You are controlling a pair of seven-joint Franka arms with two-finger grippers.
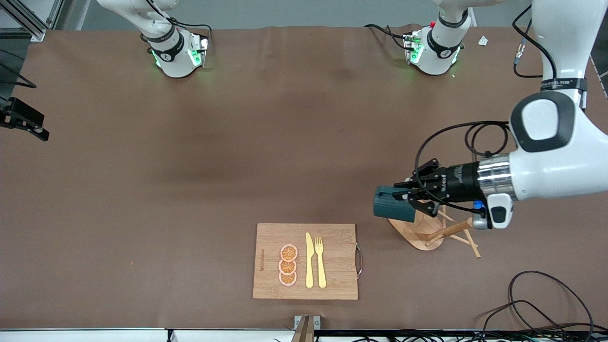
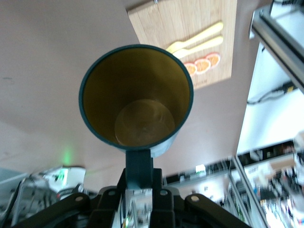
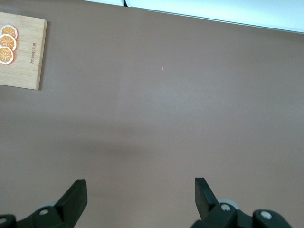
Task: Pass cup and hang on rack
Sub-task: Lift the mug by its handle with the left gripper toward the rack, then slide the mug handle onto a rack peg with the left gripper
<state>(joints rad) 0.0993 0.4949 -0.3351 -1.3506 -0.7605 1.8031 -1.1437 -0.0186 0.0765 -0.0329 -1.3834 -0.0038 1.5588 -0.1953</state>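
Observation:
My left gripper point(image 1: 412, 195) is shut on the handle of the dark teal cup point(image 1: 392, 204) and holds it on its side in the air, over the rack. In the left wrist view the cup point(image 2: 137, 95) shows its yellow inside, with the handle pinched between my fingers point(image 2: 164, 194). The wooden rack point(image 1: 420, 232) stands under the cup and gripper toward the left arm's end of the table; its oval base and thin pegs point(image 1: 463, 237) show, and its post is partly hidden. My right gripper point(image 3: 141, 190) is open and empty over bare table; it shows at the far left edge of the front view.
A wooden cutting board point(image 1: 337, 266) with orange slices point(image 1: 288, 265), a yellow knife point(image 1: 309, 260) and a fork point(image 1: 320, 261) lies near the front edge, beside the rack. It also shows in both wrist views point(image 2: 185, 23) point(image 3: 23, 52). Black cables point(image 1: 536, 299) lie at the front corner.

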